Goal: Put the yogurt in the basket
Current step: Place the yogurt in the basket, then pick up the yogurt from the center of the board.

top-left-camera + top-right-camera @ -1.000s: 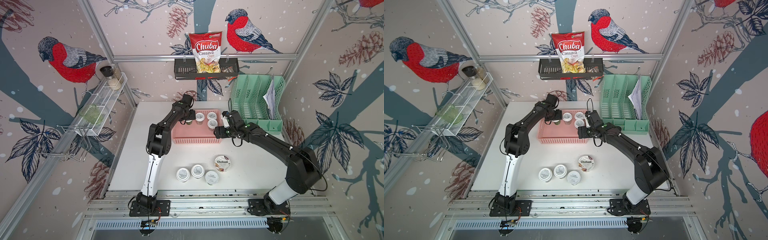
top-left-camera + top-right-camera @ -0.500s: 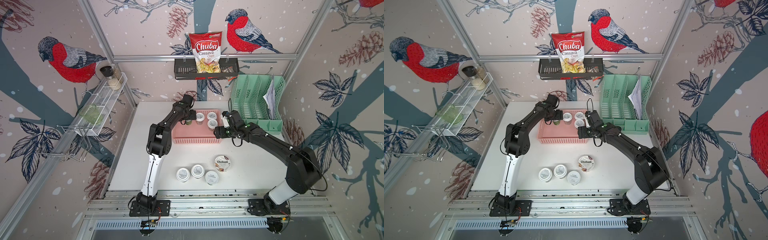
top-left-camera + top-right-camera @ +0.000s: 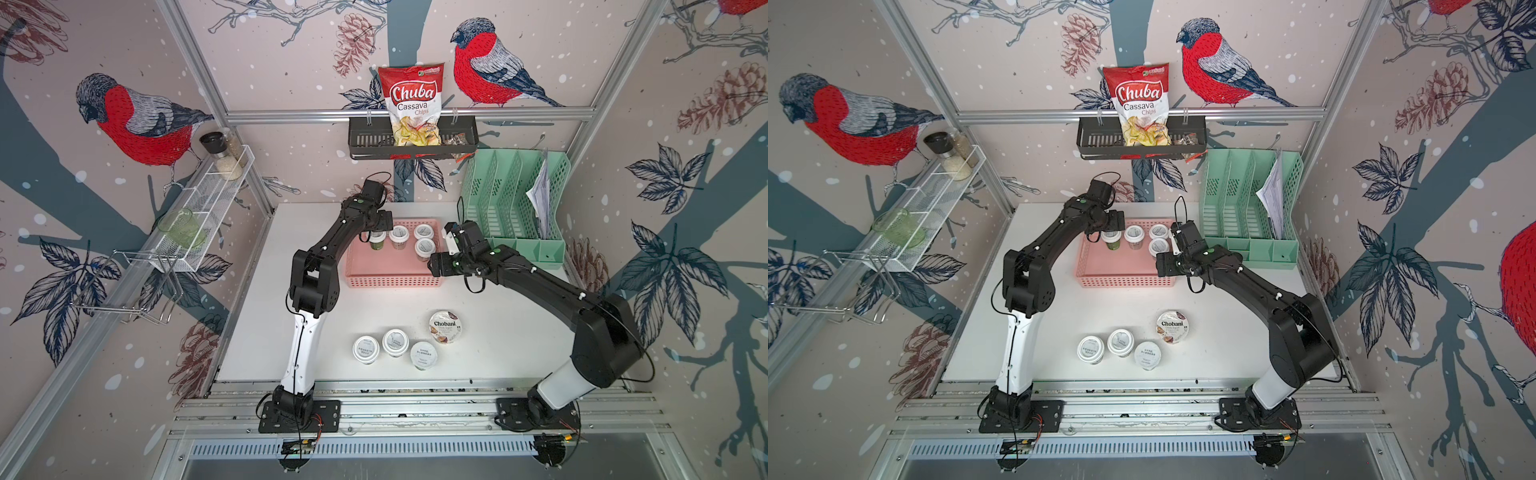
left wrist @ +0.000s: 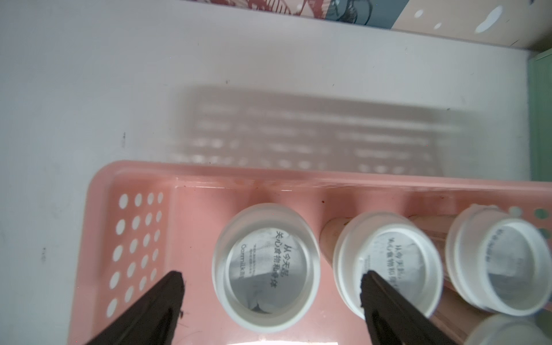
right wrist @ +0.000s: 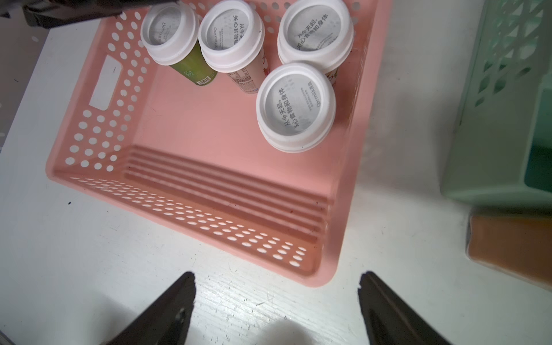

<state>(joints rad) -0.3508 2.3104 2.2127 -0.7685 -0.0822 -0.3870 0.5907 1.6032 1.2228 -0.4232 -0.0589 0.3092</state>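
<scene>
Left gripper (image 4: 271, 279) has let go in the last second: jaws that were narrower now stand wide either side of the green-sided cup (image 3: 377, 241), clear of it on both flanks; the left gripper has also risen a little and is still moving, while the right arm has not shifted. White table (image 3: 498, 345) carries everything. Over it the left arm (image 3: 309, 282) reaches in from the left front toward the middle, and the right arm (image 3: 561, 291) bends in from the opposite side. Mint-green file organiser (image 3: 511, 199) stands at the far right of the table, papers (image 3: 540, 199) in one slot. Pink basket (image 3: 392, 281) sits just beside it, toward the middle. Four yogurt cups stand upright along the basket's far side: the green-sided one at the left end under the left gripper, then three more cups (image 3: 399, 234), two in the same row and one just in front of the rightmost. Outside the basket, toward the front edge of the table: the Chobani cup (image 3: 445, 327) and, close by, three small cups (image 3: 395, 342) bunched together, all upright. Last, the right gripper (image 5: 277, 277) hangs spread wide and empty above bare table, just off the basket's near right corner.
</scene>
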